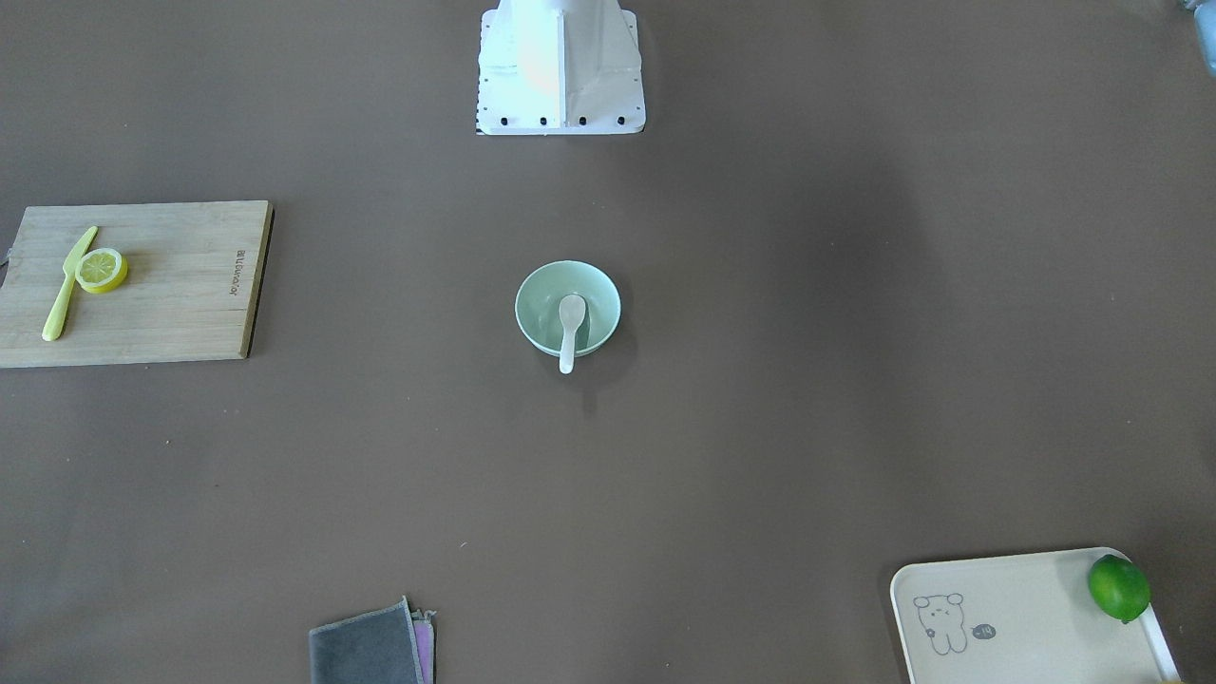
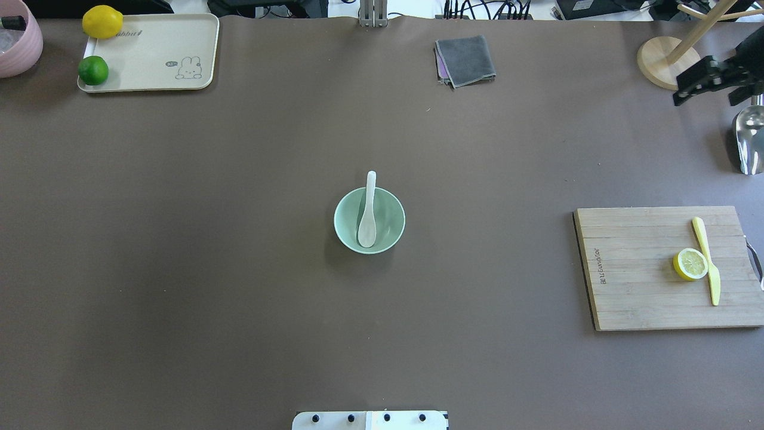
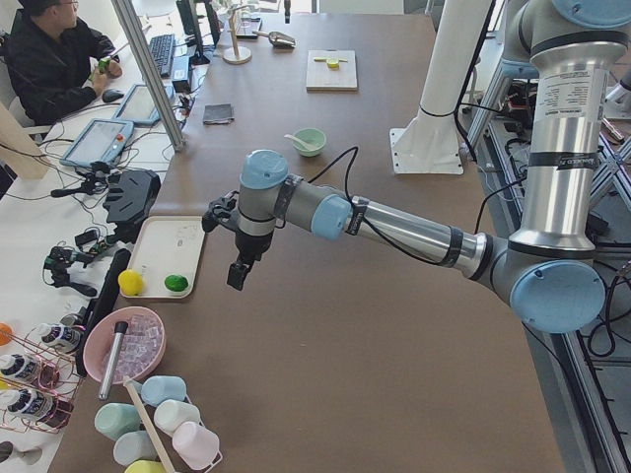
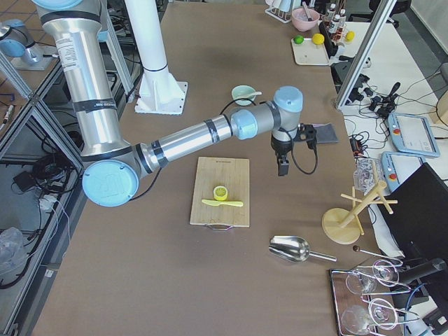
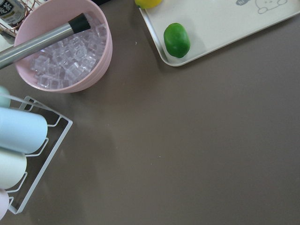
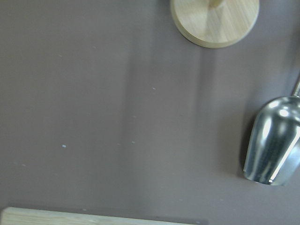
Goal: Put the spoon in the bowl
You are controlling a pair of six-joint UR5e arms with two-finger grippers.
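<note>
The robot's white base plate [image 2: 370,420] is seen at the near edge of a table [image 2: 239,269] covered in plain, matte brown sheeting, marked only by a few pale specks. At the middle of this surface the bowl [image 2: 389,222] is set upright, and the spoon [image 2: 367,215] is found in it: the scoop is laid inside, while the handle is leaned on the far rim and juts past it. To the right, a wooden cutting board [image 2: 638,280] is placed, with a lemon half [image 2: 690,264] and a yellow-green knife [image 2: 708,257] on it, touching. The left gripper [image 3: 237,276] is held above the table's left end and the right gripper [image 4: 283,168] above its right end; the right one's fingers are parted wide, but whether the left one's are parted or closed cannot be told. Farther off, a metal scoop [image 2: 749,140], a round wooden stand base [image 2: 659,63], a folded grey cloth [image 2: 467,60] and a cream tray [image 2: 155,42] bearing a lime [image 2: 93,70] and a lemon [image 2: 102,21] are lined along the far edge, with a pink bowl of ice [image 2: 24,54] at the corner. Beyond the table, desks crowded with cables and tablets are seen, and a seated operator [image 3: 54,59]
</note>
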